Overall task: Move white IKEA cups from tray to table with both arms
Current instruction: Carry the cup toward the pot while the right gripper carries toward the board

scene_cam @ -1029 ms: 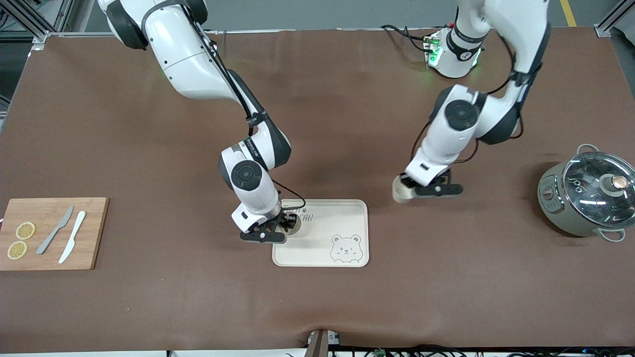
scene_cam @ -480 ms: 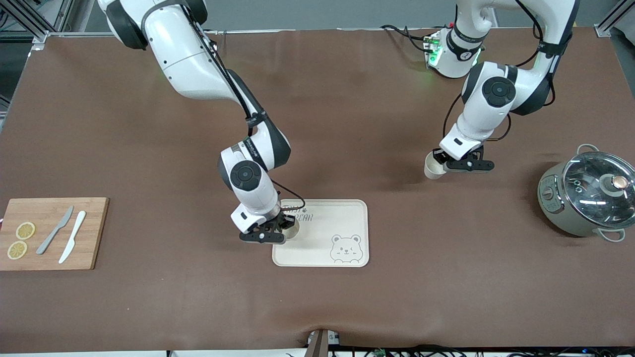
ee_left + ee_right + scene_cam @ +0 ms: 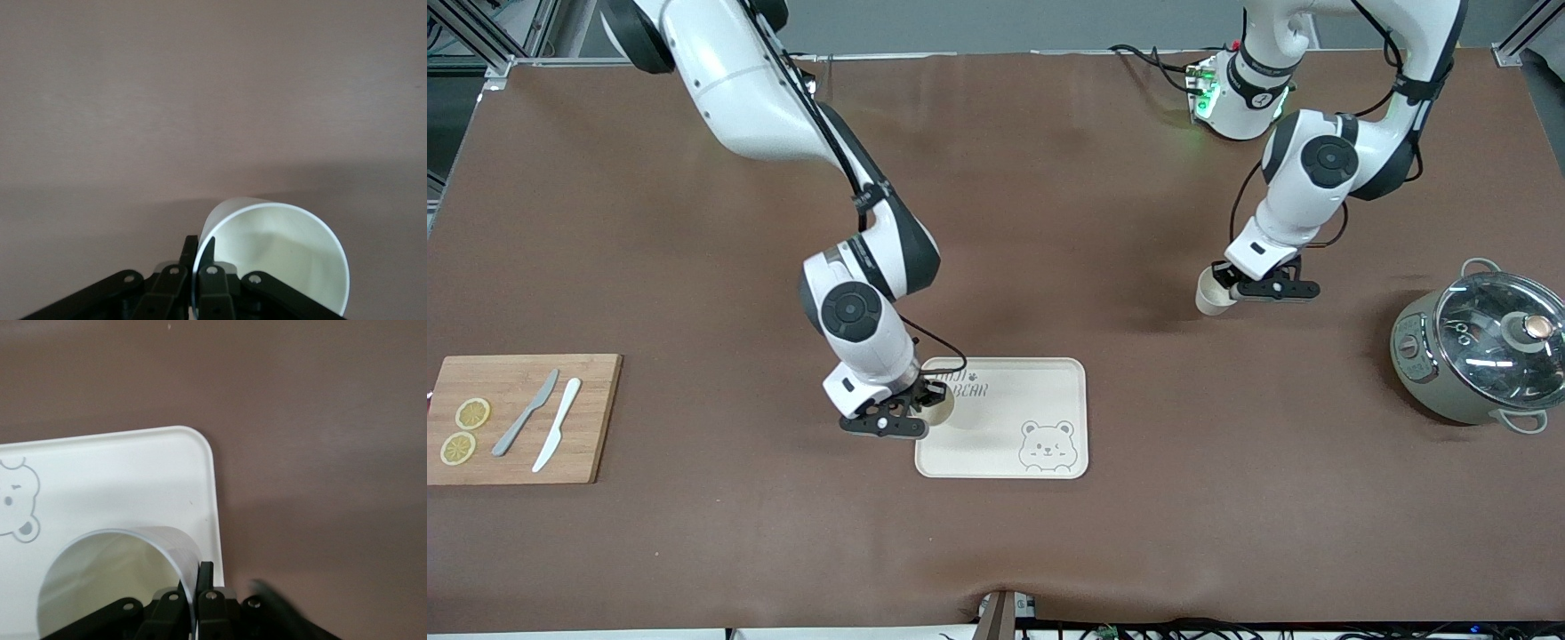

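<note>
Cream-white cups sit one in each gripper — both pinched by the rim. The right gripper [image 3: 919, 411] is clamped on a cup [image 3: 936, 403] over the corner of the tray [image 3: 1040, 382] that lies toward the right arm's end of the table, by the printed lettering; the right wrist view shows its fingers [image 3: 203, 583] closed on the cup wall [image 3: 127, 540]. The left gripper [image 3: 1232, 284] grips the other cup [image 3: 1211, 293] above bare brown table [image 3: 1049, 178], between the tray and a lidded pot [image 3: 1480, 347]. Toward the right arm's end lies a wooden board [image 3: 516, 418] — lemon slices [image 3: 464, 430] and two knives [image 3: 543, 425] on it.
</note>
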Motion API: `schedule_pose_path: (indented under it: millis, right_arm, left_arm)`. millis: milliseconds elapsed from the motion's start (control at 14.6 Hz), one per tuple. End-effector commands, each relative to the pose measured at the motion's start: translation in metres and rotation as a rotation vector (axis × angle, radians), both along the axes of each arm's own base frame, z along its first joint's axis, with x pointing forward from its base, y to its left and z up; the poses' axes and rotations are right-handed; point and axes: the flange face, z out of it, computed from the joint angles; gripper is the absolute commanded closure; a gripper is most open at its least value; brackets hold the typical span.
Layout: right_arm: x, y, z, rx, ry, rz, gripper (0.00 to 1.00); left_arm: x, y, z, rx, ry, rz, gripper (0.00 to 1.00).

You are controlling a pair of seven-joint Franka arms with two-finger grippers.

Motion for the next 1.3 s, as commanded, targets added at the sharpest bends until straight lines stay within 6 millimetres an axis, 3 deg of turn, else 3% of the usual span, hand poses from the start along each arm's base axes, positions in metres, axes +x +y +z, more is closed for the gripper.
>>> schedule_pose_path:
  millis: [0,137,343,549,755,892,1029,1235]
  right_arm:
    - [-0.005,-0.042,0.078,0.018,0.059,0.018,1.0]
    - [-0.006,-0.076,0.119,0.062,0.103,0.064,1.0]
    - [-0.004,-0.159,0.16,0.063,0.173,0.147,1.0]
    - [-0.003,-0.247,0.183,0.074,0.22,0.248,1.0]
    - [0.0,-0.326,0.181,0.088,0.234,0.327,1.0]
    - [0.003,-0.365,0.175,0.093,0.222,0.384,1.0]
    - [0.005,-0.384,0.166,0.055,0.21,0.41,1.0]
    - [0.007,-0.392,0.124,0.01,0.181,0.412,1.0]
  left_arm:
    - [-0.003,0.019,0.004,-0.011,-0.019,-0.015,1.0]
    - [0.0,0.026,-0.001,-0.042,-0.01,-0.025,1.0]
    - [0.004,0.032,-0.009,-0.084,-0.016,-0.023,1.0]
    - [0.007,0.031,-0.013,-0.09,-0.02,-0.017,1.0]
    - [0.01,0.031,-0.023,-0.091,-0.032,-0.018,1.0]
    - [0.014,0.031,-0.029,-0.091,-0.043,-0.016,1.0]
    - [0.016,0.03,-0.032,-0.092,-0.046,-0.016,1.0]
    - [0.017,0.03,-0.033,-0.091,-0.049,-0.022,1.0]
